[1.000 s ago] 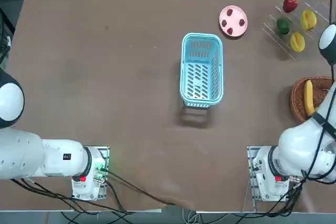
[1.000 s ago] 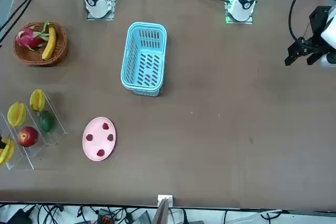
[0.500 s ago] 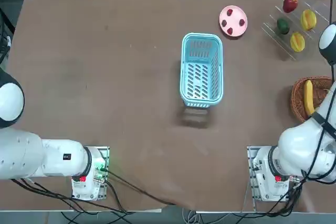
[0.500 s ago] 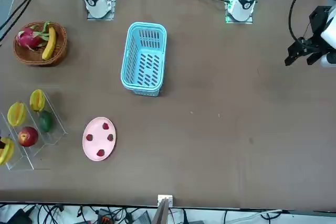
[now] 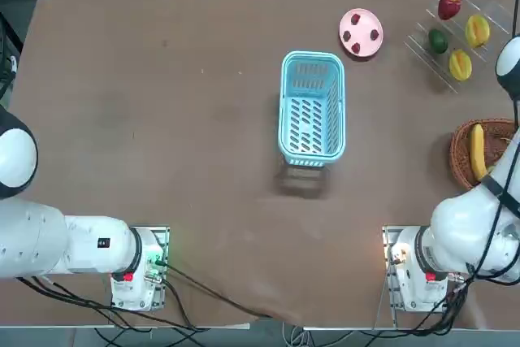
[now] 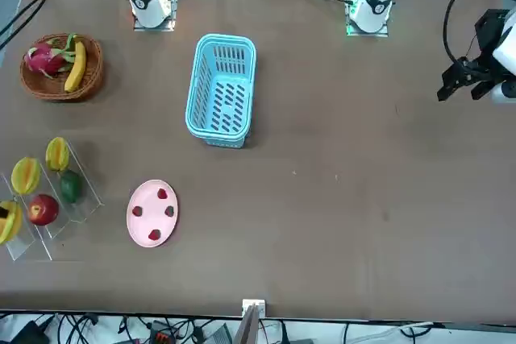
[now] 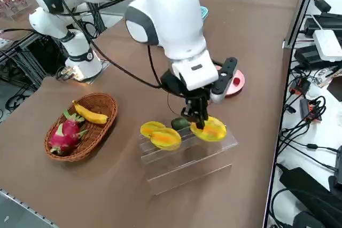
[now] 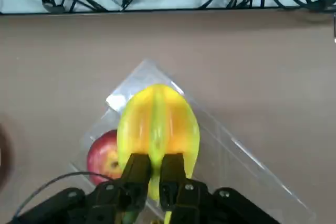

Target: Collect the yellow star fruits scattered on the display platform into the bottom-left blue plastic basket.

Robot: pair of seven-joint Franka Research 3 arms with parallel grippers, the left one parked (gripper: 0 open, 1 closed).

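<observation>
Star fruit number one is pinched in the right gripper fingers; blue basket empty, two wait at upper right.

Right gripper pinched on a ridge of a yellow star fruit.
Red apple touching the fruit at eight o'clock; clear display platform beneath both.

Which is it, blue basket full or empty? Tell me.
Empty. Through the blue plastic basket only its slatted bottom shows; two star fruits sit on the rack, the third in the right gripper.
</observation>
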